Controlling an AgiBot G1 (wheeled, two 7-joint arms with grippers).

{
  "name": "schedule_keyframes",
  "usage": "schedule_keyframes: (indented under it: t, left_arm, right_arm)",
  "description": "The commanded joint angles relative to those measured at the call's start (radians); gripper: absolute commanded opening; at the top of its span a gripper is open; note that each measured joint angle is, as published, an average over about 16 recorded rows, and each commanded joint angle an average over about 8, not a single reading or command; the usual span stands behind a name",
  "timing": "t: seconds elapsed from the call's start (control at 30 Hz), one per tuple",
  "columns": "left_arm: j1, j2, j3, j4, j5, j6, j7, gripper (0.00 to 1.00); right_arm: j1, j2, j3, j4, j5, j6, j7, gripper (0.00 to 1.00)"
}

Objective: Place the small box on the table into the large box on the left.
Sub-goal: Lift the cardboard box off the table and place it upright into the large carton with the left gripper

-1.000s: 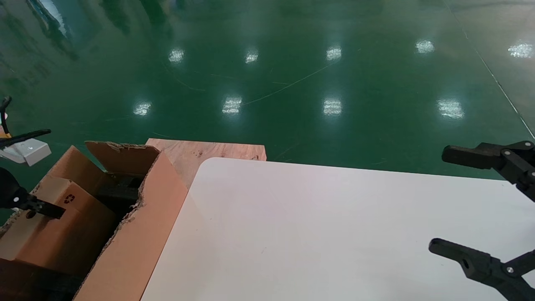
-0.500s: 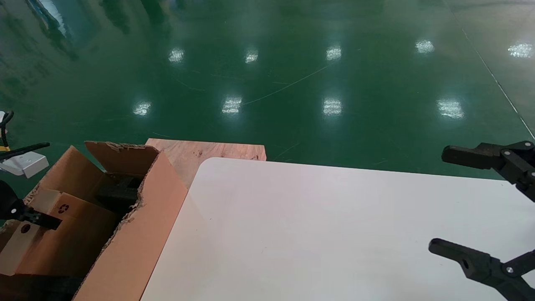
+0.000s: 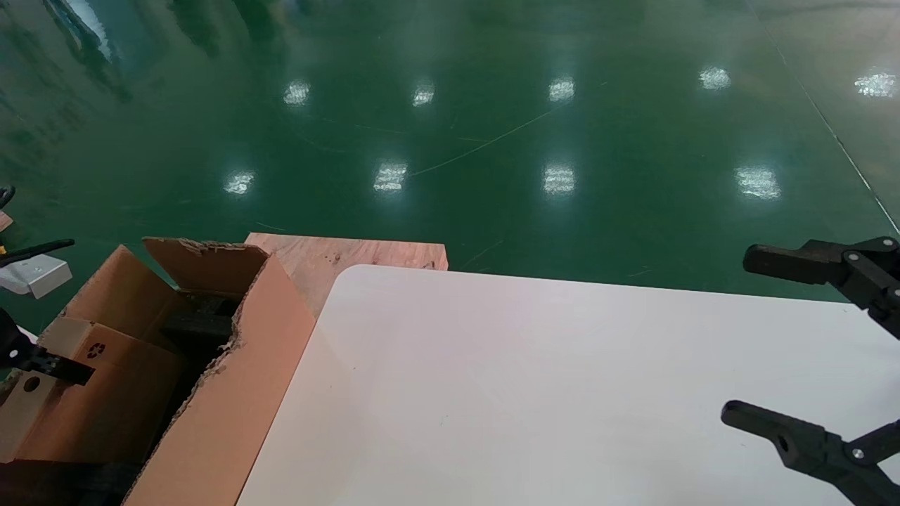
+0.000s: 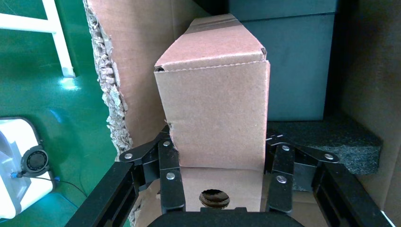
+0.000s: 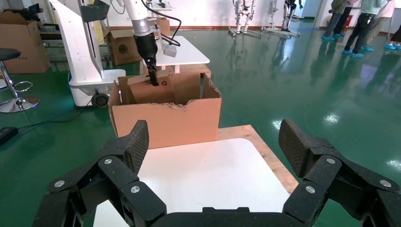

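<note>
Two grippers show. At the lower right of the head view the right gripper [image 3: 773, 344] hovers over the table [image 3: 534, 393], fingers wide apart and holding nothing; its own wrist view shows the same spread fingers [image 5: 135, 144] above the white tabletop [image 5: 208, 175]. At the lower left edge of the head view the left gripper [image 3: 31, 362] reaches into the large box [image 3: 239, 379], which stands just beside the table's left edge. Its fingers [image 4: 171, 177] are clamped on either side of the small box [image 4: 217, 118]. The small box [image 3: 91, 400] is tilted inside the large box, its round hole and recycling mark showing near the gripper. In the left wrist view the torn rim of the large box [image 4: 111, 90] runs beside the small box, with a dark block [image 4: 293, 66] behind it. Farther off, at mid-left of the head view, a wooden board [image 3: 351, 256] lies past the table's far corner, and green floor [image 3: 450, 126] fills the upper frame.
</note>
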State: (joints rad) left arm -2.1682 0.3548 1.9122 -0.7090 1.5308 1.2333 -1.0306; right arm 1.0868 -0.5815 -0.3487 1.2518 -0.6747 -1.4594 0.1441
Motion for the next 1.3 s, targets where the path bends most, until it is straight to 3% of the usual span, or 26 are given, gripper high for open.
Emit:
schedule_keyframes:
  t: [0.03, 0.23, 0.57, 0.8, 0.83, 1.03, 1.1, 1.3]
  left_arm:
    - [0.006, -0.001, 0.0, 0.007, -0.004, -0.004, 0.001, 0.0]
    - [0.012, -0.003, -0.005, 0.069, -0.014, -0.027, 0.052, 0.0]
    - [0.026, -0.014, -0.034, 0.138, -0.085, -0.047, 0.223, 0.0]
    - [0.055, 0.029, -0.009, 0.226, -0.055, -0.034, 0.19, 0.01]
    - [0.057, 0.034, -0.005, 0.236, -0.05, -0.032, 0.182, 0.07]
    - [0.067, 0.052, 0.006, 0.275, -0.035, -0.027, 0.152, 0.81]
    - [0.068, 0.055, 0.007, 0.279, -0.034, -0.027, 0.149, 0.99]
    - [0.069, 0.054, 0.008, 0.279, -0.03, -0.025, 0.15, 1.0]
  right_arm:
    - [0.0, 0.0, 0.0, 0.0, 0.0, 0.0, 0.0, 1.0]
    - [0.0, 0.0, 0.0, 0.0, 0.0, 0.0, 0.0, 1.0]
    - [0.0, 0.0, 0.0, 0.0, 0.0, 0.0, 0.0, 1.0]
    - [0.0, 0.0, 0.0, 0.0, 0.0, 0.0, 0.0, 1.0]
    - [0.0, 0.0, 0.0, 0.0, 0.0, 0.0, 0.0, 1.0]
    - [0.0, 0.0, 0.0, 0.0, 0.0, 0.0, 0.0, 1.0]
    - [0.0, 0.0, 0.0, 0.0, 0.0, 0.0, 0.0, 1.0]
    - [0.0, 0.0, 0.0, 0.0, 0.0, 0.0, 0.0, 1.0]
